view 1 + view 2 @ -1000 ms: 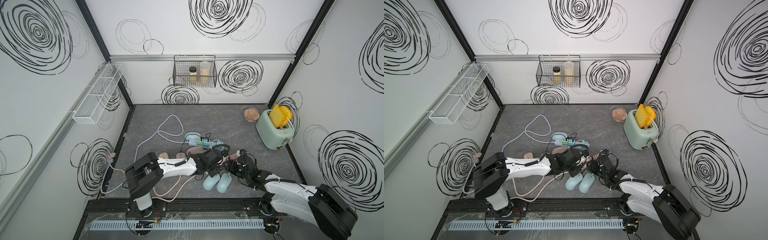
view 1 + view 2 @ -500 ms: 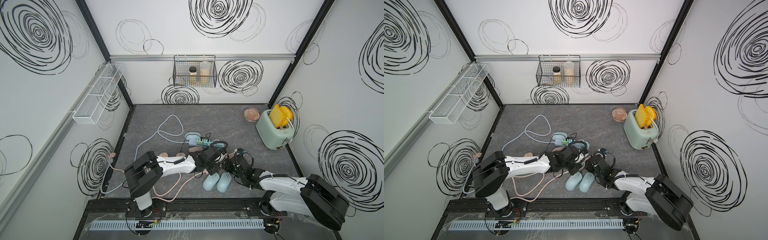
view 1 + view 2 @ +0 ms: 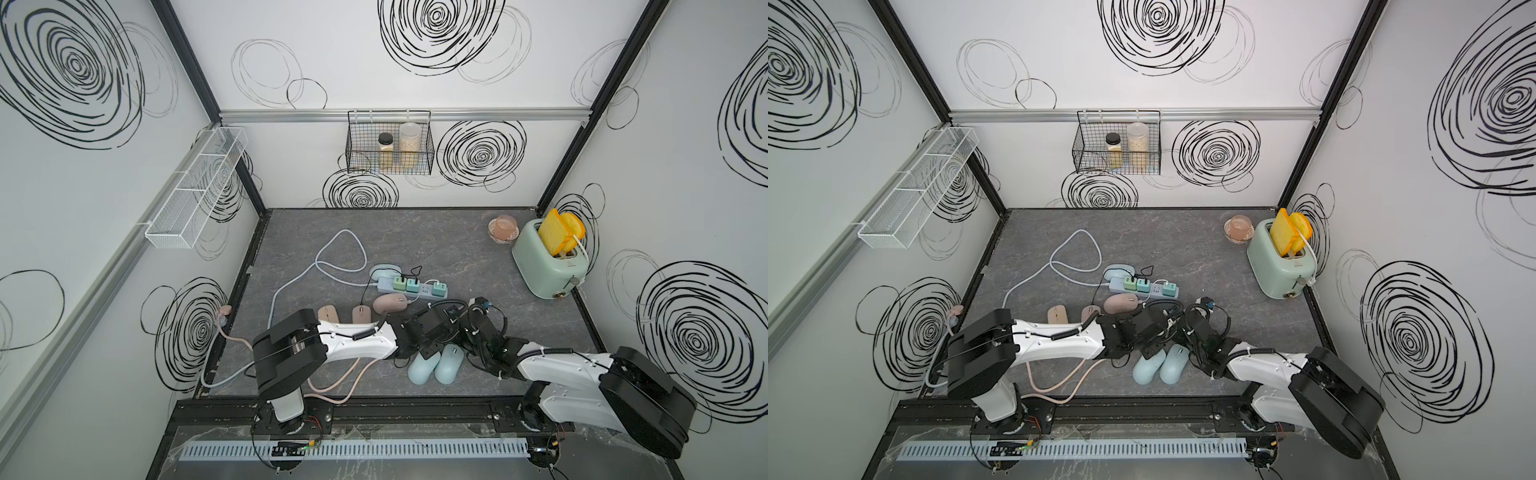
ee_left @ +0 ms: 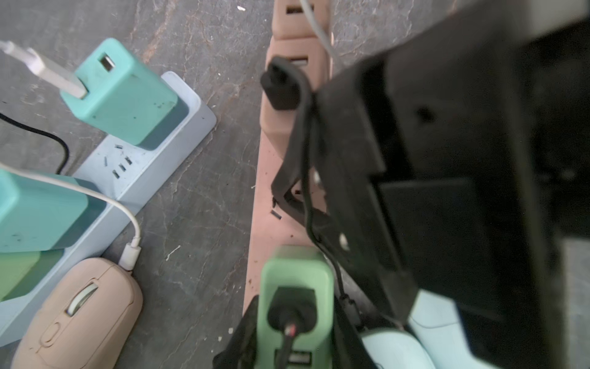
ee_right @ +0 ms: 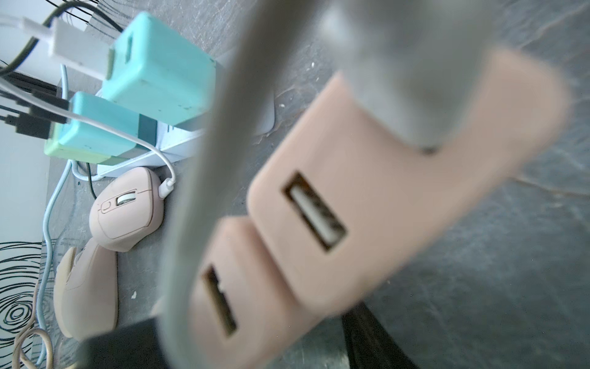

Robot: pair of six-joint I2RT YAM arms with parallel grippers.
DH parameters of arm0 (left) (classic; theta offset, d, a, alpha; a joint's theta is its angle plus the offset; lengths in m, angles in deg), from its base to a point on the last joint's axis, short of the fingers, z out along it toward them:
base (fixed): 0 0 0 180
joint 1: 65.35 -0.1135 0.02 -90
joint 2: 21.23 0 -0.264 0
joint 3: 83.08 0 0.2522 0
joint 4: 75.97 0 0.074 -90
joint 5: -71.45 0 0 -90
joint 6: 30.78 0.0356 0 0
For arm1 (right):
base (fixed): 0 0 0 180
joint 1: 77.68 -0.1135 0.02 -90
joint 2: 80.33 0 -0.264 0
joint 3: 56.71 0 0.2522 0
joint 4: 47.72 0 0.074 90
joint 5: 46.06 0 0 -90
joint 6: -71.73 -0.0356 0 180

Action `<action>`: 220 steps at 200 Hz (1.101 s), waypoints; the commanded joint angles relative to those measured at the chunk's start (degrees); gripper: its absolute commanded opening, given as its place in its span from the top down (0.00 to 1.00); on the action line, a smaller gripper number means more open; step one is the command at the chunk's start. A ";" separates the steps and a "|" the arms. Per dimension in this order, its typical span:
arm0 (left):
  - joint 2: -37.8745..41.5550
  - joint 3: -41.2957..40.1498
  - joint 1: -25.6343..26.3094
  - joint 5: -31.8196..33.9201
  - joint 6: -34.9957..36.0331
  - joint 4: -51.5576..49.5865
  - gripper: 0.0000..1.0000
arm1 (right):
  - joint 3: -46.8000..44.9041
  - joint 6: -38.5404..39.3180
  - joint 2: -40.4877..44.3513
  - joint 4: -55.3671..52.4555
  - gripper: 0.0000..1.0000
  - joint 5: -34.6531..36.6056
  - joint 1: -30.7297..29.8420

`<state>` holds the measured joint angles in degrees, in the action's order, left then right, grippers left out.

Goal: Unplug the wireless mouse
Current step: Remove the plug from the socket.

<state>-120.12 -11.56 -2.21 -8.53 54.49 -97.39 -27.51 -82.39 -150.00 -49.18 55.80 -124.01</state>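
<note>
Left fingers (image 4: 238, 335) clenched on green adapter (image 4: 295, 274) plugged into pink power strip (image 4: 261, 204); right fingers (image 5: 204, 179) straddling that strip, grip unclear. Blue mouse (image 3: 451, 363) just beside on tabletop (image 3: 415, 241). Risk: pulling skewed, lifting strip or slipping off adapter

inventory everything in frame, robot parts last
blue power strip: 1, blue, centre
chargers: 3, green/teal, on it
pink power strip: 1, pink, front centre
green charger: 1, green, on it
mice: 6, three pink, three blue, around both strips
cables: several, white/black/pink/blue, across table
toaster: 1, mint, back right, yellow slices inside
cup: 1, pink, by toaster
wire basket: 1, black, back wall, two jars
wire shelf: 1, white, left wall
left gripper: 1, black, at green charger
right gripper: 1, black, over pink strip
</note>
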 commanded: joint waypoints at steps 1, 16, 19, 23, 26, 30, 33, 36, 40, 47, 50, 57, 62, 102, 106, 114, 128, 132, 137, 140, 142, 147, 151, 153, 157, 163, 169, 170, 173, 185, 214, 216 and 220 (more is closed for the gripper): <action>3.28 1.66 -3.90 -13.74 -3.79 3.66 1.00 | -3.29 -2.33 -3.42 -11.34 0.42 -1.26 -0.17; 4.45 2.07 -4.92 -16.68 -4.47 3.90 1.00 | -3.48 -2.42 -3.67 -11.13 0.42 -1.36 -0.19; 4.63 2.17 -5.09 -16.81 -4.57 3.88 1.00 | -3.50 -2.56 -3.71 -11.10 0.42 -1.32 -0.19; 4.90 2.26 -5.39 -16.91 -4.86 3.93 1.00 | -3.53 -2.55 -3.77 -11.15 0.42 -1.33 -0.16; 5.05 2.34 -5.61 -16.87 -4.98 3.96 1.00 | -3.58 -2.58 -3.80 -11.15 0.42 -1.31 -0.17; 5.26 2.49 -5.82 -16.60 -5.04 3.92 1.00 | -3.62 -2.66 -3.87 -11.16 0.42 -1.34 -0.17; 5.39 2.60 -5.89 -15.73 -5.03 3.89 1.00 | -3.58 -2.67 -3.89 -11.15 0.42 -1.34 -0.17; 5.52 2.74 -5.84 -14.51 -5.04 3.84 1.00 | -3.59 -2.72 -3.97 -11.15 0.42 -1.31 -0.17; 5.78 2.80 -5.49 -12.20 -4.79 3.75 1.00 | -3.58 -2.74 -3.98 -11.23 0.42 -1.32 -0.21; 6.23 2.70 -4.69 -9.09 -3.96 3.96 1.00 | -3.62 -2.77 -3.98 -11.17 0.42 -1.31 -0.17; 6.32 2.59 -4.34 -7.39 -3.63 4.24 1.00 | -3.63 -2.77 -3.98 -11.15 0.42 -1.39 -0.17; 6.58 2.25 -3.23 -2.70 -3.05 4.85 1.00 | -3.58 -2.77 -3.98 -11.10 0.42 -1.32 -0.17; 6.68 1.84 -2.26 0.12 -2.03 5.62 1.00 | -3.73 -2.85 -3.94 -11.18 0.42 -1.39 -0.19; 4.31 0.84 2.20 9.76 1.58 7.72 1.00 | -3.84 -3.06 -4.22 -10.80 0.42 -1.62 -0.21; 4.17 0.94 1.55 7.38 0.64 7.66 1.00 | -3.84 -3.12 -4.29 -10.80 0.42 -1.60 -0.17; 4.48 0.60 0.49 3.39 -0.92 8.13 1.00 | -3.88 -3.15 -4.32 -10.84 0.42 -1.73 -0.19; 5.43 0.14 -1.21 -3.69 -2.89 8.82 1.00 | -3.98 -3.28 -4.33 -11.03 0.42 -1.63 -0.17; 5.67 0.33 -1.71 -5.29 -3.42 8.73 1.00 | -4.05 -3.27 -4.29 -10.96 0.42 -1.60 -0.17; 5.85 0.61 -2.42 -7.70 -3.85 8.59 1.00 | -4.08 -3.22 -4.33 -10.89 0.42 -1.63 -0.17; 5.94 0.87 -2.88 -9.40 -4.13 8.37 1.00 | -4.08 -3.29 -4.33 -10.97 0.42 -1.62 -0.14; 5.98 1.09 -3.16 -10.24 -4.27 8.26 1.00 | -4.05 -3.27 -4.33 -10.91 0.42 -1.59 -0.16; 6.07 1.64 -3.80 -11.44 -4.84 7.64 1.00 | -4.09 -3.35 -4.33 -10.98 0.42 -1.58 -0.18; 6.23 2.05 -4.18 -12.07 -5.08 7.30 1.00 | -4.15 -3.36 -4.35 -11.01 0.42 -1.53 -0.15; 6.29 2.24 -4.30 -12.18 -5.13 7.07 1.00 | -4.18 -3.38 -4.40 -10.98 0.42 -1.50 -0.14; 6.41 2.59 -4.56 -12.26 -5.20 6.74 1.00 | -4.14 -3.37 -4.50 -10.98 0.42 -1.49 -0.11; 6.74 3.05 -4.60 -11.28 -5.11 6.44 1.00 | -4.19 -3.30 -4.55 -10.93 0.42 -1.50 -0.09; 6.99 3.15 -4.38 -8.91 -4.75 6.31 1.00 | -4.11 -3.38 -4.67 -10.88 0.42 -1.61 -0.08; 7.06 3.15 -4.27 -8.41 -4.58 6.28 1.00 | -4.11 -3.38 -4.68 -10.88 0.42 -1.59 -0.08; 7.17 3.23 -3.99 -6.52 -4.28 6.20 1.00 | -4.10 -3.37 -4.78 -10.93 0.42 -1.59 -0.08; 7.31 3.24 -2.36 0.05 -2.10 6.25 1.00 | -3.96 -3.34 -5.10 -10.90 0.42 -1.58 -0.08; 6.50 1.56 2.07 14.03 3.04 9.77 1.00 | -3.78 -3.40 -5.87 -10.63 0.41 -1.88 -0.06; 6.51 1.28 2.25 14.45 3.36 10.06 1.00 | -3.81 -3.44 -5.91 -10.70 0.41 -1.94 -0.03; 6.44 0.95 2.57 14.74 3.77 10.66 1.00 | -3.77 -3.51 -5.99 -10.80 0.41 -1.93 -0.07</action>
<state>-117.65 -12.39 -2.10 -7.15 54.25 -97.78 -27.68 -84.88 -151.96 -45.29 55.47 -123.99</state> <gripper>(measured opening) 0.312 0.585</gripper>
